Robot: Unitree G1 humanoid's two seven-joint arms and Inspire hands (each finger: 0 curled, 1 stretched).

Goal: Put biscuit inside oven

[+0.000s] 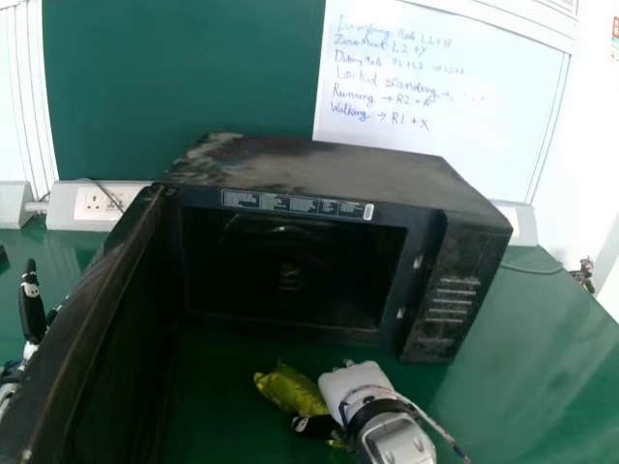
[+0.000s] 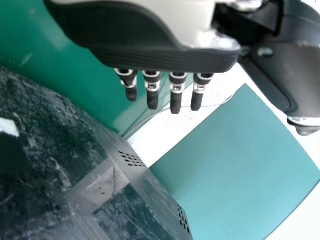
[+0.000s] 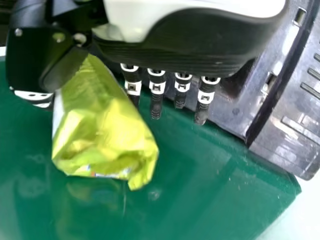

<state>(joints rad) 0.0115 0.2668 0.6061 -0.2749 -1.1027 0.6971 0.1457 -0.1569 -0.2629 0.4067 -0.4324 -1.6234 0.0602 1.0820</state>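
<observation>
at the head view's left edge is the robot's left hand [image 1: 32, 304], its black fingers released and straight. beside it one long, dark, flat oven door [image 1: 106, 319] stands swung open, a barrier between that hand and the oven's mouth. behind the door is one white, rectangular socket panel [image 1: 87, 201]. next comes one black, boxy metal oven [image 1: 319, 166], then one yellow-green, shiny, crinkled biscuit packet [image 1: 290, 389], outside and in front of the oven. the right hand [image 1: 353, 382] is at its right side, grasping the packet between thumb and fingers. farther right, one white, flat board [image 1: 435, 68] with handwriting rises behind the oven, above one glossy green table [image 1: 542, 358].
</observation>
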